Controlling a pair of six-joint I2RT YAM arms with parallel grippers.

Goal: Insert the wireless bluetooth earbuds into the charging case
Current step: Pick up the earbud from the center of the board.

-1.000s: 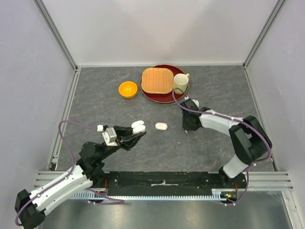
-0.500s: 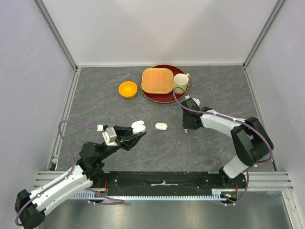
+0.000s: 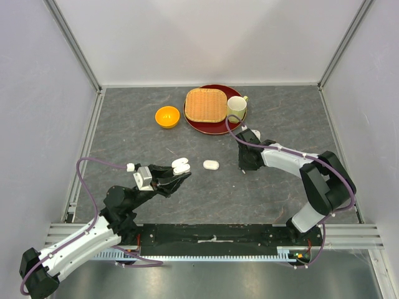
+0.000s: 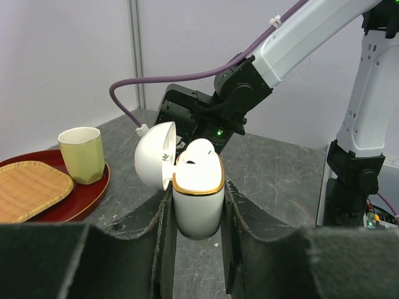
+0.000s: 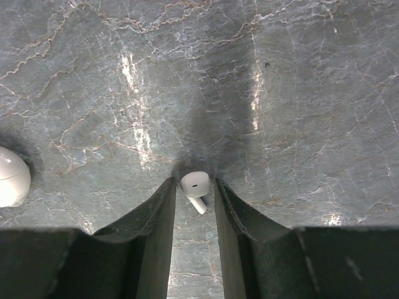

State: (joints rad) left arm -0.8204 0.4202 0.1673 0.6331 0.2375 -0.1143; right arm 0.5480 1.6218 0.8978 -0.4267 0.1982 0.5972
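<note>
Left gripper (image 4: pixel 197 198): clamps open white gold-rimmed plastic case (image 4: pixel 198 208).
Right gripper (image 5: pixel 194 184): straddles tiny glossy white earbud (image 5: pixel 195 185); grip unclear.
Tip: centre, then squeeze.

So the left gripper (image 3: pixel 181 173) is left of the middle of the surface (image 3: pixel 124 134), a bit toward the near edge, clamped on the white charging case (image 3: pixel 181 165). Just to the right of it a small white oval thing (image 3: pixel 211 165) lies by itself. The right gripper (image 3: pixel 245 166) points down at the surface right of centre; can't see its fingers from here. By the far edge: an orange bowl (image 3: pixel 167 116), and a red plate (image 3: pixel 217 129) carrying a woven tray (image 3: pixel 206 104) and a cream cup (image 3: pixel 236 108).
</note>
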